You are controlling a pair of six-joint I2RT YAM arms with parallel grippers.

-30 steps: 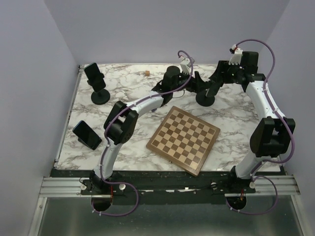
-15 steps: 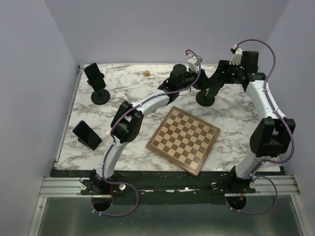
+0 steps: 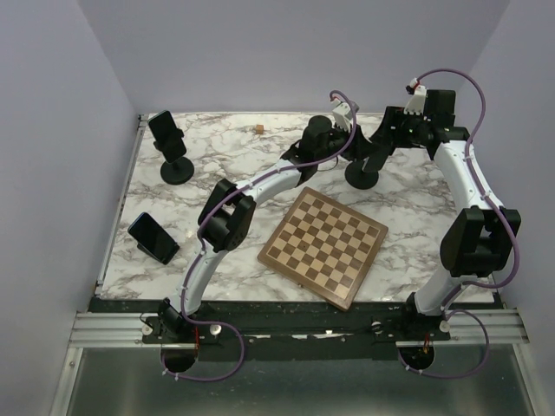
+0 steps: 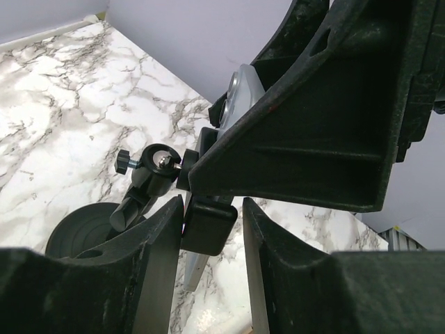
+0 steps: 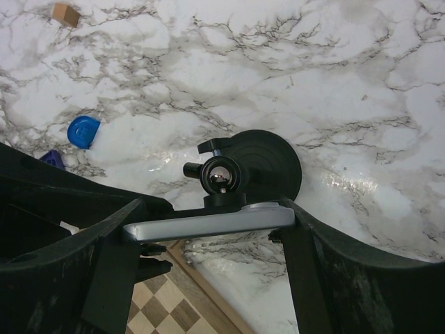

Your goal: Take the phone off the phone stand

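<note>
The black phone stand (image 3: 362,175) stands at the back right of the marble table. In the right wrist view its round base (image 5: 268,163) and ball joint lie below the silver phone (image 5: 208,224), seen edge-on. My right gripper (image 5: 214,217) is shut on the phone's two ends, and it shows in the top view (image 3: 381,141). My left gripper (image 4: 212,209) is open, its fingers on either side of the stand's black cradle block (image 4: 206,228). The block touches the left finger and stands apart from the right one. The phone's back (image 4: 240,94) shows above.
A chessboard (image 3: 323,245) lies just in front of the stand. A second stand with a dark phone (image 3: 169,143) is at the back left. Another phone (image 3: 153,237) rests on a low holder at the left edge. A wooden cube (image 3: 258,129) and a blue piece (image 5: 83,131) lie nearby.
My left gripper has moved right, up to the stand's cradle. The right gripper has stayed at the phone.
</note>
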